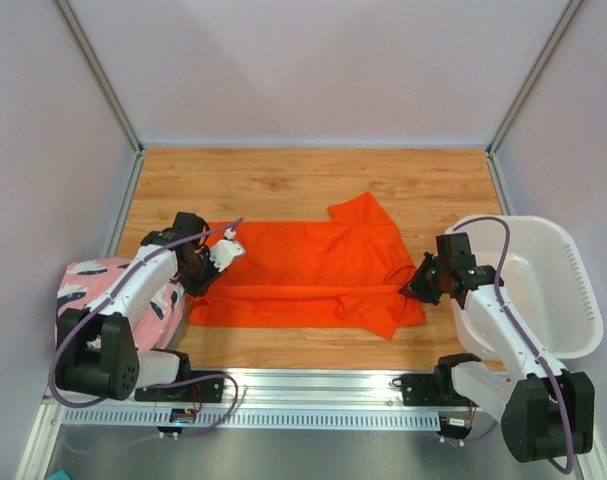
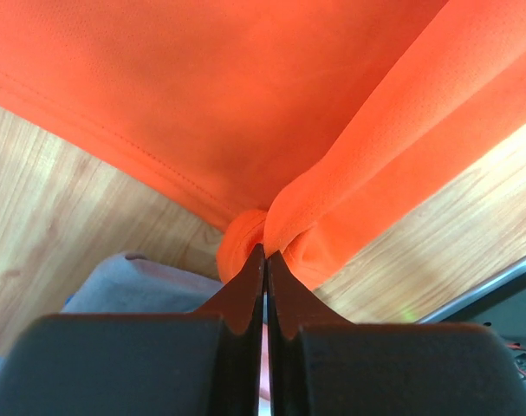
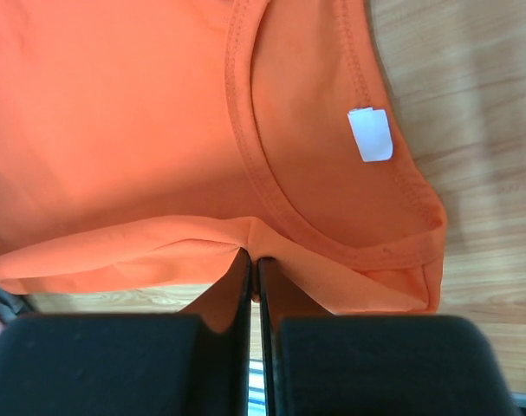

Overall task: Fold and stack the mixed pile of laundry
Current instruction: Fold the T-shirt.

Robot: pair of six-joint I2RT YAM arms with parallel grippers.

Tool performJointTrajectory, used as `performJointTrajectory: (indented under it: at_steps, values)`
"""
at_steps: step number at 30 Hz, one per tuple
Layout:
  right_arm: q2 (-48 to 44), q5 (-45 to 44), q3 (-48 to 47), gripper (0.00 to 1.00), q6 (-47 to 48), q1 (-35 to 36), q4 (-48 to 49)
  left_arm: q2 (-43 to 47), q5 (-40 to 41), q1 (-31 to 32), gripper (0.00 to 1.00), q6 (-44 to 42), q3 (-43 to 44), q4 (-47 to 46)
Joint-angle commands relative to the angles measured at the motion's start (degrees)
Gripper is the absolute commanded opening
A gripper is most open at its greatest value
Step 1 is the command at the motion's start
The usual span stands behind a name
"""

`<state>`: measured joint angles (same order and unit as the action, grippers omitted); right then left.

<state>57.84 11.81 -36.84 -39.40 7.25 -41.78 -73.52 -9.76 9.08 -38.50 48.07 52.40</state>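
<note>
1. Orange, bright orange: the orange shirt (image 1: 303, 272) lies spread flat on the wooden table (image 1: 283, 180), just left of the white basket (image 1: 575, 272) as the overhead camera sees it, with one sleeve pointing away from the arms.
2. The left gripper (image 1: 202, 284) sits at the shirt end farthest from the basket. Its jaws are pressed together, pinching a bunched fold of the fabric. (The wrist view shows the cloth (image 2: 245, 104) rising like a tent from the closed tips (image 2: 265, 253).)
3. The right gripper (image 1: 412, 288) is at the shirt end nearest the basket, just beside the basket's wall. Its jaws are clamped tight too (image 3: 255, 257), nipping a doubled edge of the shirt (image 3: 115, 130) right below the neckline (image 3: 256, 169).
4. A small white label (image 3: 370, 134) shows inside the collar.
5. A straight crease runs along the shirt's near side from one grip to the other.
6. The pink patterned garment (image 1: 83, 280) lies well away from the basket, beyond the shirt's far end and under the left arm. I cannot tell whether it touches the shirt.
</note>
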Motion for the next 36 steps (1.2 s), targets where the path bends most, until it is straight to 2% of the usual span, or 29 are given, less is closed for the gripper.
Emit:
performJointTrajectory:
  at_steps: [1, 5, 9, 13, 17, 20, 21, 24, 25, 27, 30, 36]
  values:
    - [3.5, -3.2, 0.6, 0.0, -2.9, 2.3, -1.6, -0.9, 0.0, 0.1, 0.0, 1.1, 2.3, -1.4]
    - [5.1, -5.0, -1.0, 0.0, -3.1, 3.5, -2.9, -0.8, 0.1, 0.1, 0.0, 0.6, 2.5, 0.0]
    - [-0.4, -5.4, -0.4, 0.0, -2.2, 3.9, -10.0, 3.5, -0.3, 0.2, 0.0, -1.2, 0.8, 4.2]
    - [-4.7, -7.1, -0.3, 0.0, -0.6, 3.9, -13.2, 7.8, 1.0, 0.5, 0.0, -3.2, -4.0, 3.4]
    - [-3.8, -5.5, -2.4, 0.0, -1.6, 4.4, -13.7, 6.1, 0.9, 1.2, 0.0, -1.4, -4.0, 2.6]
    - [-1.3, -8.0, -3.2, 0.0, -4.6, 7.6, -9.0, 3.0, 3.7, 2.6, 0.0, 1.1, -2.6, -1.9]
    - [0.1, -8.6, -3.8, 0.0, -6.9, 9.8, -4.3, 1.7, 4.5, 3.7, 0.0, 3.1, -0.8, -3.3]
    - [11.7, -11.7, -6.5, 0.0, -8.8, 13.3, 2.3, -6.3, 7.5, 5.1, 0.0, 7.3, 5.4, -6.0]
    - [14.7, -13.6, -9.1, 0.0, -8.8, 13.7, 3.3, -10.9, 8.1, 5.2, 0.0, 8.3, 7.1, -6.0]
    - [22.9, -16.7, -11.5, 0.0, -8.5, 14.1, 5.4, -14.7, 9.6, 5.2, 0.0, 9.7, 11.0, -6.3]
    - [31.3, -20.5, -14.8, 0.0, -8.4, 13.9, 7.1, -21.0, 12.0, 5.3, 0.0, 11.4, 14.0, -7.0]
    - [49.9, -19.4, -27.1, 0.0, -6.9, 12.6, 5.3, -32.8, 16.9, 5.5, 0.0, 12.0, 21.8, -8.9]
